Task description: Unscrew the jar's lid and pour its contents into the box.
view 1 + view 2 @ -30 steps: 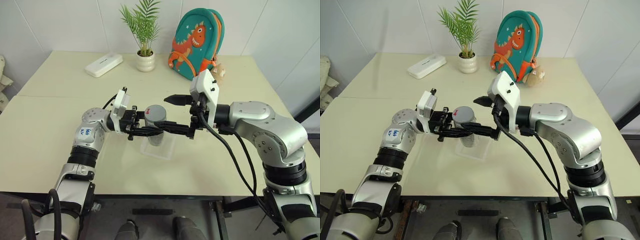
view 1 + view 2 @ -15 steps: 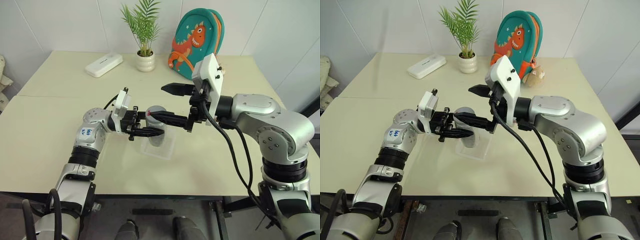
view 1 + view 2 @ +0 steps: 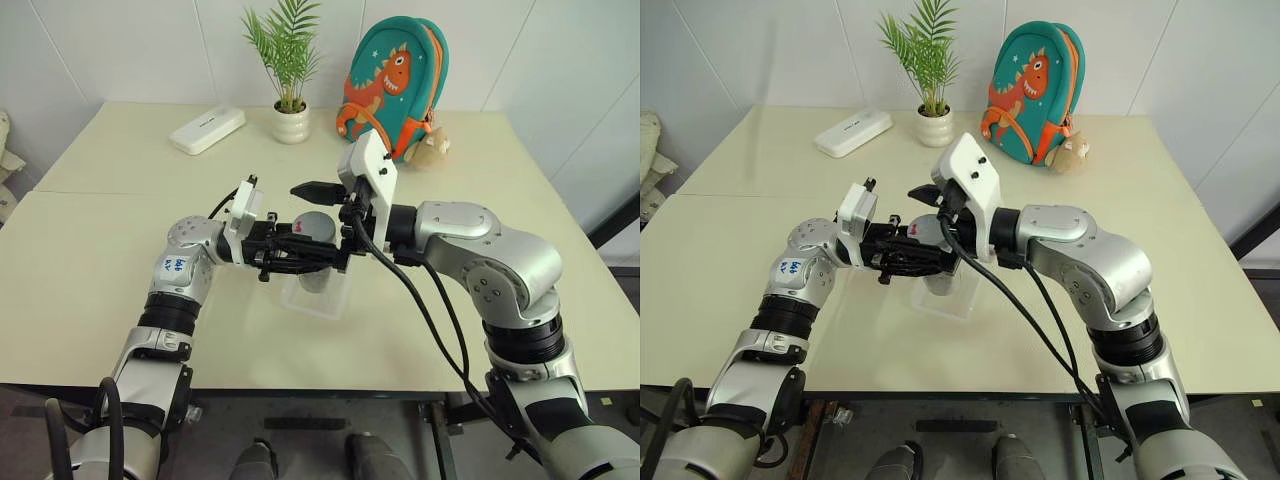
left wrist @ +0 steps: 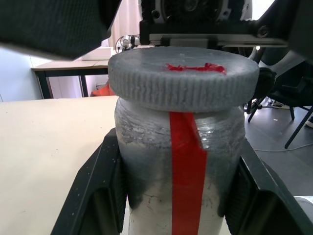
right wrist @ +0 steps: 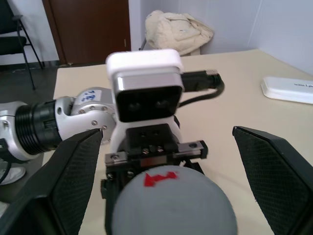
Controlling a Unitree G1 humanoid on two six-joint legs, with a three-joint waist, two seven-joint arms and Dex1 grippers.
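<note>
Jar (image 4: 181, 181) clamped in left tool (image 3: 290, 252), lid (image 4: 183, 76) on

The small silvery-grey cylindrical jar with the red stripe (image 4: 181, 176) is cut off at the picture's lower edge; its base cannot be seen. Its contents are hidden behind the opaque wall. In the head views, both arms cover part of the shallow clear plastic box (image 3: 318, 300).
</note>
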